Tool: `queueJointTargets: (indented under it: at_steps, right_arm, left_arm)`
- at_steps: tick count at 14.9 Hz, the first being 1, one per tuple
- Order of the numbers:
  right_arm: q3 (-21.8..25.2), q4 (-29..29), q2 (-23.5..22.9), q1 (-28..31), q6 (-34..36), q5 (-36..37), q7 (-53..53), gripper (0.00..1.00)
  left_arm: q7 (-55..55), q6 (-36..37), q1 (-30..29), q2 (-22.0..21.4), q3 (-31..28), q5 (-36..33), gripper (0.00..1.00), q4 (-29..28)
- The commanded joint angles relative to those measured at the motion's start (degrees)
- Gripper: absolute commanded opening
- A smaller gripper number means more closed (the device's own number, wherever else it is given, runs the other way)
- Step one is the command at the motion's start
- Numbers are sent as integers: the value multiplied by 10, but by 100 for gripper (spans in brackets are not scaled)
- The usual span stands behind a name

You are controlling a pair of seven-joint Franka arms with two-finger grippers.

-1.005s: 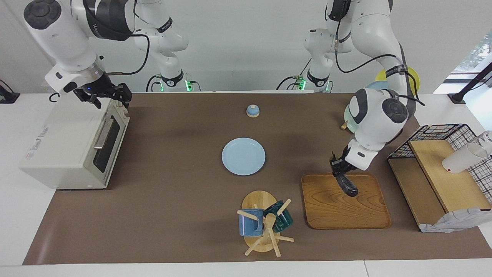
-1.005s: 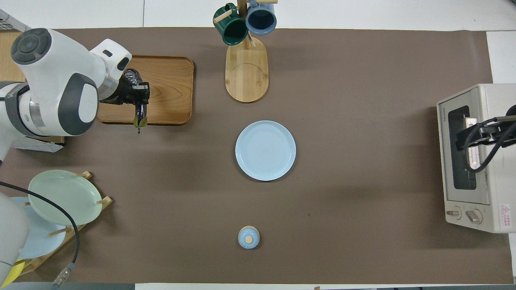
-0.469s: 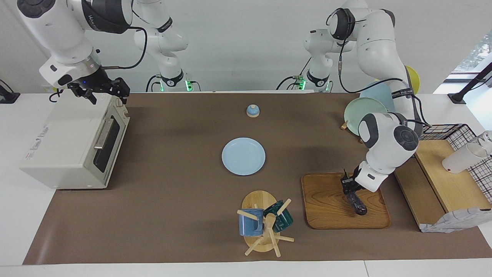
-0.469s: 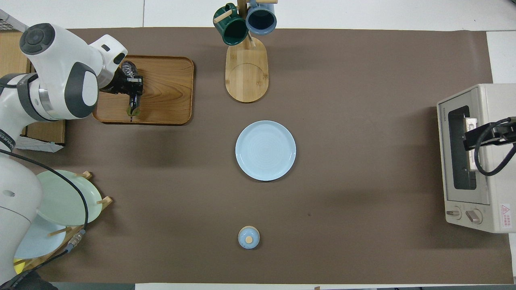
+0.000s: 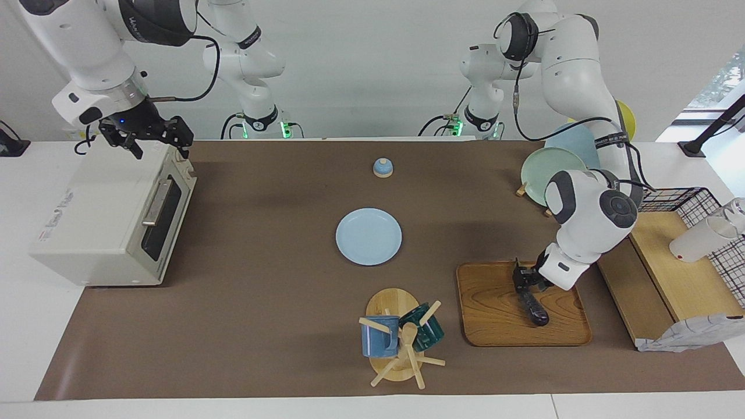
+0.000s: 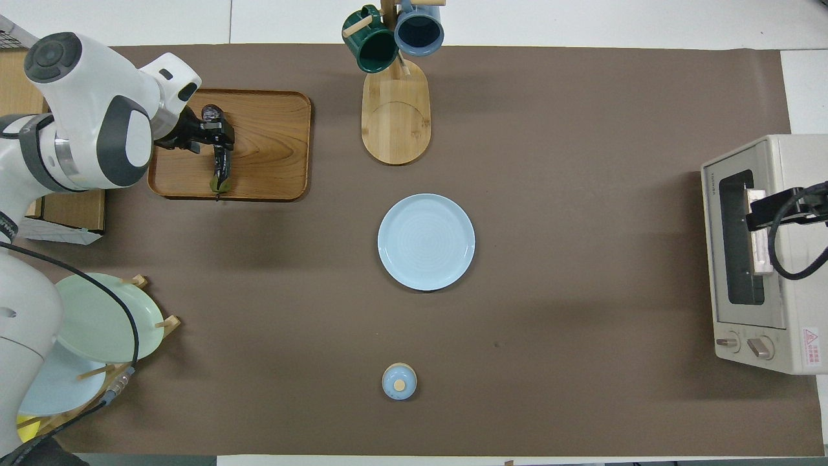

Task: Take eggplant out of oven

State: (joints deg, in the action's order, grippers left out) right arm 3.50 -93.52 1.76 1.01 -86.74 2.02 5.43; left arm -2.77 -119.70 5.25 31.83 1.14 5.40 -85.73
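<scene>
White wall [image 5: 372, 64], white table [image 5: 23, 349], brown mat [image 5: 262, 302], window [image 5: 719, 81]

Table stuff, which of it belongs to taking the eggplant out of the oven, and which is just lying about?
Job: eggplant, at the left gripper, on the wooden tray; oven, door shut, right gripper above it.

Lying about: blue plate, mug rack, plate rack, small blue bell.

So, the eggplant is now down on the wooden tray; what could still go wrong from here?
1. The left end effector is at the eggplant on the tray; lifting away might drag the eggplant along.
2. The eggplant is slim and curved, so it may roll once let go.
3. The right end effector hangs just over the oven; a low move might bump the oven's top.
</scene>
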Motion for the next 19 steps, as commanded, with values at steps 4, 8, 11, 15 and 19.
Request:
queueJointTargets:
  at_steps: [4, 8, 11, 15, 19]
  right_arm:
    - [3, 4, 1, 14, -14, -22, -6, 100]
    - [3, 4, 1, 23, -12, -21, -6, 100]
    - [3, 4, 1, 24, -10, -14, -7, 100]
    - [-3, 7, 0, 17, -5, 1, -6, 100]
    - [-4, 18, -2, 15, 2, 3, -6, 100]
  left_arm:
    - [0, 145, -26, -129, -1, -6, 100, -10]
    - [0, 253, -38, -227, -3, -12, 100, -14]
    - [3, 321, -38, -291, -10, -16, 100, -18]
    - [2, 344, -36, -348, -10, -26, 100, -79]
    - [2, 278, -28, -389, -9, -33, 100, -171]
